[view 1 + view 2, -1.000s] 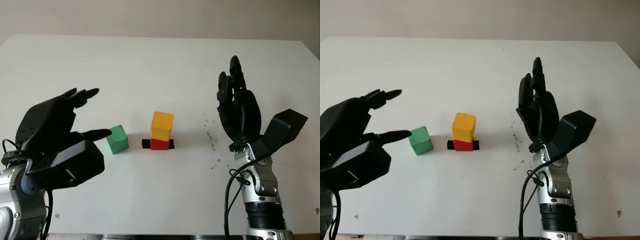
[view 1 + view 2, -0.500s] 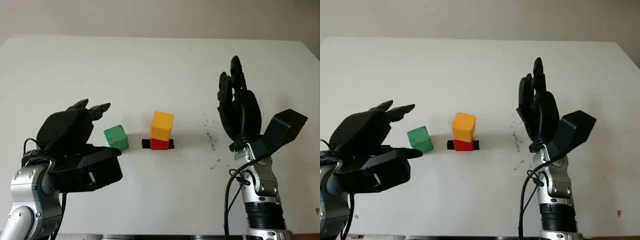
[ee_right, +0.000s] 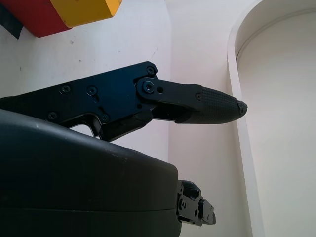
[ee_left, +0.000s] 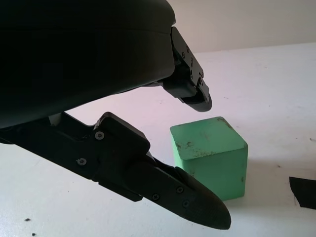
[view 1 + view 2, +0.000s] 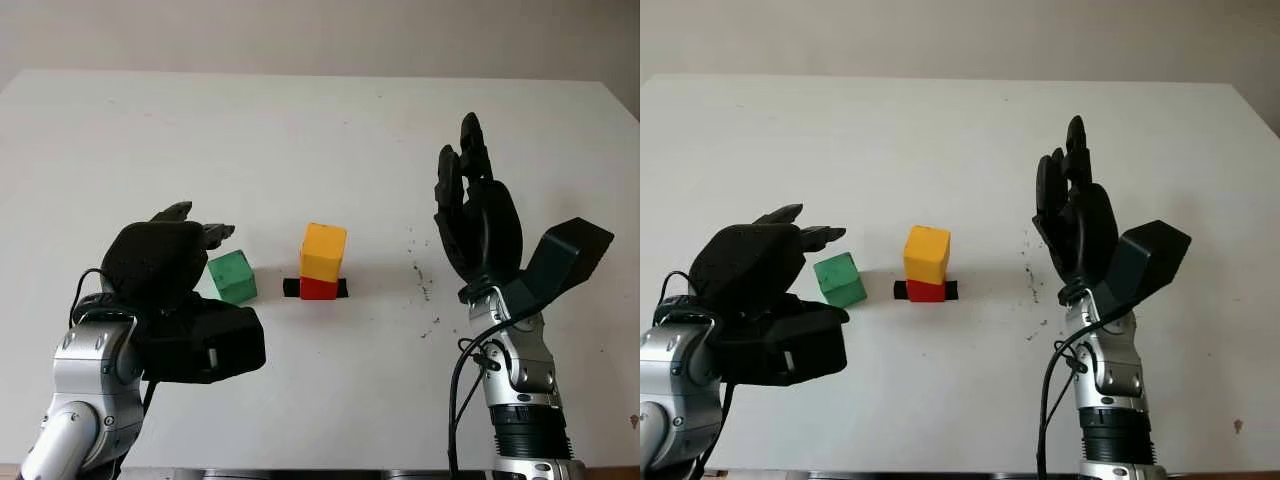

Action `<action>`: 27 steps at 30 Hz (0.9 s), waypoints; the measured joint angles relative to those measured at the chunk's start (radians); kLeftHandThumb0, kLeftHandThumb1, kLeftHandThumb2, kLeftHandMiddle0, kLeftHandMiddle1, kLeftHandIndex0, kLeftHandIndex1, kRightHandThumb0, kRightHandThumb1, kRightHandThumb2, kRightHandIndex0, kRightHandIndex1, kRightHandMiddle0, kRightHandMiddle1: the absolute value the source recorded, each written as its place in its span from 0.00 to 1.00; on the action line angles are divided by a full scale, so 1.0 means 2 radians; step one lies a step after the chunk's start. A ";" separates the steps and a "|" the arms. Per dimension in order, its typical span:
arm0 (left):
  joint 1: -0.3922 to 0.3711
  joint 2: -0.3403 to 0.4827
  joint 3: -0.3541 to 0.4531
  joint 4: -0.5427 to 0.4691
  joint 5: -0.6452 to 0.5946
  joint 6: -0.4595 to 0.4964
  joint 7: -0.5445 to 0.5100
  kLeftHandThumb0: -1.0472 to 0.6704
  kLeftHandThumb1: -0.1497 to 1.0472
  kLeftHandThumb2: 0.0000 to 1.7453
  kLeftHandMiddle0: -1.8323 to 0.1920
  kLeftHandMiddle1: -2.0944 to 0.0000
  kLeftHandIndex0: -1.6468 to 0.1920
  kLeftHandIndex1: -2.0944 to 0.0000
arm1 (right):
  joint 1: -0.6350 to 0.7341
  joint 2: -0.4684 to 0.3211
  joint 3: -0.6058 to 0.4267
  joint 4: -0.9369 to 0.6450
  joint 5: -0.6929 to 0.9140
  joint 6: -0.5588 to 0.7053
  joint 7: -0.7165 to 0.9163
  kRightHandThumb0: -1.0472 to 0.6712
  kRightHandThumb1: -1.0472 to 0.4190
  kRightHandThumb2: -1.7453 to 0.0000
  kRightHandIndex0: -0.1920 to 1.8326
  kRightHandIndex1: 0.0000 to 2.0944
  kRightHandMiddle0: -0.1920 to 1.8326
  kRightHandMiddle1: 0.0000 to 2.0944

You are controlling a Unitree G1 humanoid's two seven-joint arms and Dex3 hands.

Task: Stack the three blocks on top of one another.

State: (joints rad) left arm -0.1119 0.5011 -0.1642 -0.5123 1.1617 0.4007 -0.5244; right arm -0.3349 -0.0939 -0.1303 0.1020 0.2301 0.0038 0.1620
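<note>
A yellow block [image 5: 324, 250] sits on a red block [image 5: 319, 289] near the middle of the white table [image 5: 300, 130], over a black tape mark [image 5: 291, 288]. Just left of that stack lies a green block [image 5: 232, 277] on the table. My left hand [image 5: 195, 245] is open right beside the green block, on its left and near side. In the left wrist view the green block [image 4: 209, 155] lies just beyond the fingers [image 4: 187, 202], partly hidden by the lower one. My right hand [image 5: 472, 200] is open and raised upright, right of the stack. The stack's blocks [image 3: 74, 12] show in the right wrist view.
Dark specks [image 5: 425, 290] dot the table between the stack and my right hand. The table's front edge runs just below both forearms.
My left hand has moved right and down, closing in on the green block. The right hand and the blocks have stayed still.
</note>
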 measured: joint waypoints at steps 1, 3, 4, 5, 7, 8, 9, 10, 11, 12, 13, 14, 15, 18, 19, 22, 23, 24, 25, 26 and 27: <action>0.000 -0.003 0.000 0.002 0.002 -0.002 0.004 0.16 0.86 0.03 0.76 0.96 0.52 0.89 | 0.000 0.000 0.000 0.000 -0.001 0.000 0.000 0.22 0.00 0.69 0.00 0.00 0.00 0.00; 0.000 -0.008 0.000 0.004 0.004 -0.005 0.010 0.17 0.86 0.03 0.74 0.96 0.49 0.86 | 0.000 0.000 0.000 0.000 -0.002 0.000 0.001 0.22 0.00 0.69 0.00 0.00 0.00 0.00; 0.000 -0.011 0.000 0.004 0.006 -0.006 0.012 0.18 0.85 0.03 0.74 0.97 0.49 0.83 | 0.000 0.000 0.000 0.000 -0.002 0.000 0.003 0.22 0.00 0.69 0.00 0.00 0.00 0.00; 0.000 -0.013 0.001 0.005 0.007 -0.006 0.012 0.19 0.85 0.03 0.72 0.97 0.55 0.70 | 0.000 -0.001 0.000 0.000 -0.002 0.000 0.004 0.22 0.00 0.70 0.00 0.00 0.00 0.00; 0.000 -0.016 0.002 0.004 0.010 -0.008 0.013 0.19 0.86 0.03 0.71 0.97 0.57 0.63 | 0.000 -0.001 0.000 0.000 -0.004 0.000 0.004 0.22 0.00 0.70 0.00 0.00 0.00 0.00; 0.000 -0.016 0.003 0.004 0.010 -0.009 0.014 0.20 0.87 0.03 0.71 0.97 0.58 0.59 | 0.000 -0.001 0.000 0.000 -0.005 0.001 0.004 0.22 0.00 0.70 0.00 0.00 0.00 0.00; 0.000 -0.017 0.004 0.005 0.010 -0.010 0.017 0.20 0.88 0.03 0.70 0.97 0.60 0.52 | 0.000 -0.001 0.000 0.000 -0.006 0.003 0.004 0.22 0.00 0.70 0.00 0.00 0.00 0.00; 0.000 -0.018 0.005 0.005 0.010 -0.011 0.021 0.21 0.89 0.03 0.69 0.97 0.60 0.49 | 0.000 -0.001 0.000 0.000 -0.006 0.005 0.004 0.22 0.00 0.70 0.00 0.00 0.00 0.00; 0.000 -0.020 0.007 0.005 0.008 -0.013 0.025 0.21 0.89 0.03 0.68 0.97 0.61 0.45 | 0.000 -0.001 0.000 0.000 -0.006 0.007 0.004 0.22 0.00 0.70 0.00 0.00 0.00 0.00; 0.000 -0.022 0.008 0.005 0.004 -0.015 0.030 0.22 0.89 0.03 0.68 0.97 0.61 0.43 | 0.000 -0.001 0.000 0.000 -0.006 0.008 0.004 0.22 0.00 0.71 0.00 0.00 0.00 0.00; 0.001 -0.025 0.009 0.005 0.000 -0.017 0.034 0.22 0.89 0.03 0.67 0.97 0.60 0.42 | 0.000 -0.001 0.000 0.000 -0.007 0.009 0.004 0.22 0.00 0.71 0.00 0.00 0.00 0.00; 0.002 -0.026 0.009 0.005 -0.003 -0.019 0.038 0.23 0.89 0.03 0.67 0.97 0.60 0.41 | 0.000 -0.001 0.000 0.000 -0.007 0.010 0.004 0.22 0.00 0.71 0.00 0.00 0.00 0.00; 0.003 -0.027 0.010 0.005 -0.004 -0.021 0.040 0.24 0.90 0.03 0.67 0.97 0.61 0.41 | 0.000 -0.001 0.000 0.000 -0.008 0.010 0.004 0.23 0.00 0.71 0.00 0.00 0.00 0.00; 0.004 -0.028 0.012 0.005 -0.007 -0.023 0.041 0.26 0.92 0.04 0.66 0.97 0.62 0.39 | 0.000 -0.001 0.000 -0.002 -0.008 0.011 0.003 0.23 0.00 0.71 0.00 0.00 0.00 0.00; 0.005 -0.028 0.013 0.005 -0.008 -0.024 0.041 0.27 0.93 0.04 0.66 0.97 0.62 0.39 | 0.000 -0.001 0.000 -0.002 -0.008 0.012 0.003 0.23 0.00 0.71 0.00 0.00 0.00 0.00; 0.007 -0.028 0.013 0.005 -0.007 -0.026 0.041 0.30 0.94 0.04 0.65 0.96 0.63 0.38 | 0.000 -0.001 0.000 -0.002 -0.008 0.013 0.003 0.23 0.00 0.71 0.00 0.00 0.00 0.00; 0.007 -0.028 0.013 0.005 -0.004 -0.026 0.041 0.31 0.95 0.04 0.64 0.96 0.63 0.38 | 0.000 -0.001 0.000 -0.002 -0.008 0.013 0.003 0.23 0.00 0.71 0.00 0.00 0.00 0.00; 0.007 -0.028 0.013 0.005 -0.002 -0.027 0.041 0.32 0.95 0.04 0.64 0.96 0.63 0.38 | 0.000 -0.001 0.000 -0.002 -0.008 0.013 0.004 0.23 0.00 0.71 0.00 0.00 0.00 0.00; 0.008 -0.027 0.013 0.005 -0.001 -0.028 0.041 0.32 0.95 0.03 0.64 0.96 0.63 0.38 | 0.000 -0.001 0.000 -0.002 -0.008 0.013 0.004 0.23 0.00 0.71 0.00 0.00 0.00 0.00; 0.008 -0.026 0.014 0.005 -0.001 -0.031 0.041 0.33 0.95 0.03 0.64 0.96 0.63 0.38 | 0.000 -0.001 0.000 -0.002 -0.009 0.013 0.004 0.23 0.00 0.71 0.00 0.00 0.00 0.00; 0.008 -0.024 0.014 0.005 -0.001 -0.035 0.041 0.34 0.95 0.03 0.63 0.96 0.64 0.37 | 0.000 -0.001 0.000 -0.002 -0.009 0.013 0.004 0.23 0.00 0.71 0.00 0.00 0.00 0.00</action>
State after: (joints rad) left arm -0.0954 0.4522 -0.1359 -0.5014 1.1598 0.3308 -0.4418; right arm -0.3339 -0.0968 -0.1309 0.0970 0.2118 0.0294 0.1693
